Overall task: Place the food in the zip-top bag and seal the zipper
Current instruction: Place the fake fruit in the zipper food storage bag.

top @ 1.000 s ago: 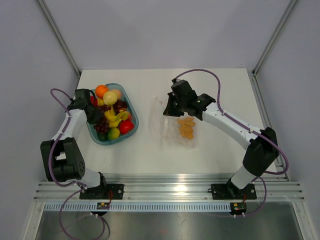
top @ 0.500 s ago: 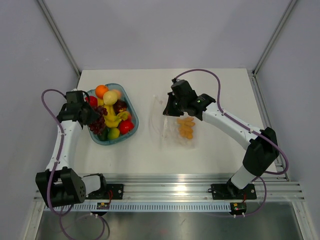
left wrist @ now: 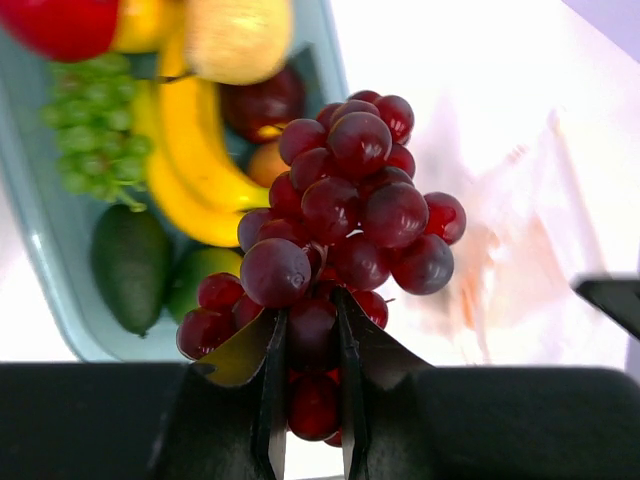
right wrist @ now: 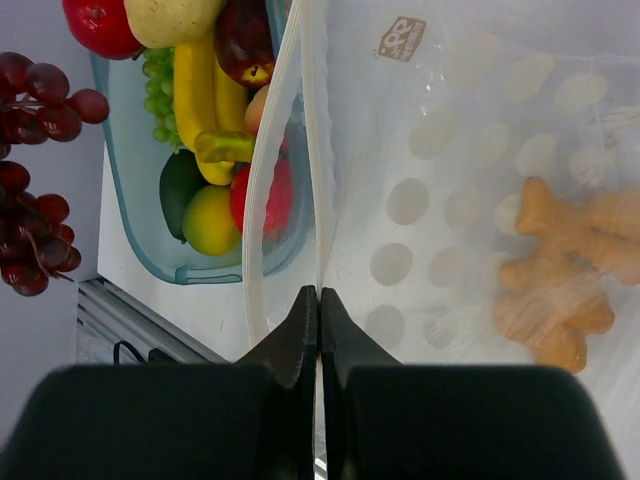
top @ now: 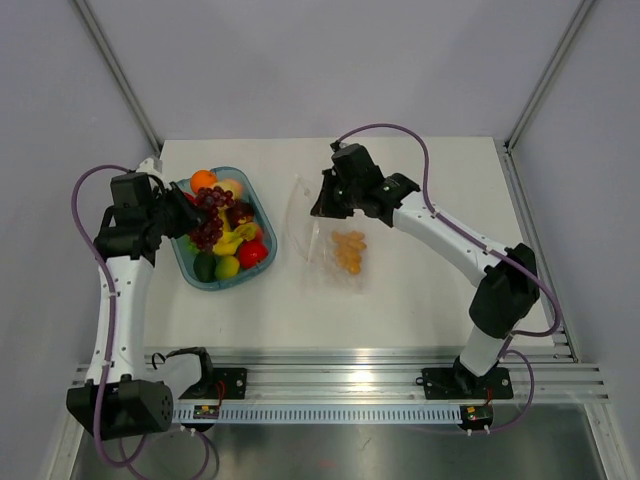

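Grapes (left wrist: 340, 190) clamped in left hand (left wrist: 308, 320), hanging above bowl (top: 188, 270), apparently for carrying across to bag (top: 335, 250). Bag lying on tabletop (top: 270, 300), one lip (right wrist: 312, 150) pinched in closed right hand (right wrist: 318, 295) and held up, likely keeping it open for loading.

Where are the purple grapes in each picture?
Top view: the grapes are on the left, over the bowl.
Left wrist view: right in the middle, pinched by the left claw, with the bowl behind on the left.
Right wrist view: at the left edge, left of the bowl and the bag.
Shared landmark: the blue-green bowl of fruit.
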Controlling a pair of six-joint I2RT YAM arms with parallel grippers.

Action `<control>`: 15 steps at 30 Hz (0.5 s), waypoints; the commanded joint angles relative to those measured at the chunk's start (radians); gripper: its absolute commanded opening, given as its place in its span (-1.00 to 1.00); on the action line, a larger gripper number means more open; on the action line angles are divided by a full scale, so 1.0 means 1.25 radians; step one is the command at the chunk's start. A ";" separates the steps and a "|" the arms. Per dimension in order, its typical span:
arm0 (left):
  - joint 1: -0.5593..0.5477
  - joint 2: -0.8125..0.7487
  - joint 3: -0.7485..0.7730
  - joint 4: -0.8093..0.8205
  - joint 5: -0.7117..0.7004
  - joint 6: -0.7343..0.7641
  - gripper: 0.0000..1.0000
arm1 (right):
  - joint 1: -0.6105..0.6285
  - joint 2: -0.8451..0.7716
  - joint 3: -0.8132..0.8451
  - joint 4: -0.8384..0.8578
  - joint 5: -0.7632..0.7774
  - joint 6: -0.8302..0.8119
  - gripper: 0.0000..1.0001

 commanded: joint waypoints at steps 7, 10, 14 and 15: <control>-0.150 0.047 0.126 -0.030 0.252 0.076 -0.86 | 0.020 0.055 0.087 0.013 -0.050 -0.011 -1.00; -0.168 0.048 0.136 -0.029 0.273 0.093 -0.85 | 0.020 0.055 0.085 0.011 -0.048 -0.010 -1.00; -0.175 0.069 0.154 -0.060 0.308 0.140 -0.82 | 0.021 0.051 0.085 0.005 -0.047 -0.012 -1.00; -0.179 0.086 0.158 -0.072 0.311 0.145 -0.81 | 0.021 0.050 0.085 0.005 -0.046 -0.012 -1.00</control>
